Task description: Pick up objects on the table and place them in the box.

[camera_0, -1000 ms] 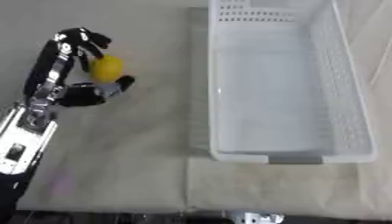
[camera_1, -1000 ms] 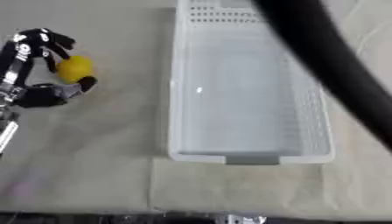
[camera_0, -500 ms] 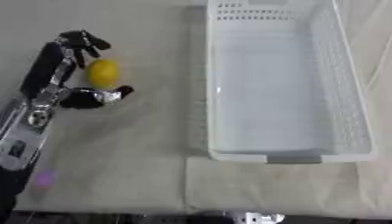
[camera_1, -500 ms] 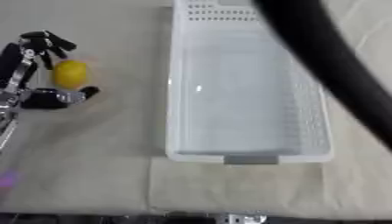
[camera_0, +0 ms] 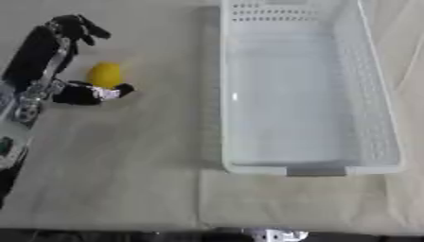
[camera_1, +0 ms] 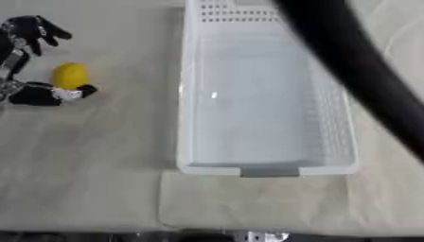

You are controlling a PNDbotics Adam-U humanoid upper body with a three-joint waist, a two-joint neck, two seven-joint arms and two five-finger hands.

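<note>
Left hand (camera_0: 49, 61) at the left edge of the tabletop (camera_0: 132, 156), fingers (camera_0: 81, 27) spread open, thumb out below. Small yellow thing (camera_0: 104, 74) lying on the tabletop between fingers and thumb, not gripped. White box (camera_0: 298, 90) well apart to the right, nothing inside. Dark arm crossing the right eye view; right hand not seen.

Left robot hand (camera_0: 51, 61) open, fingers spread, thumb out.
</note>
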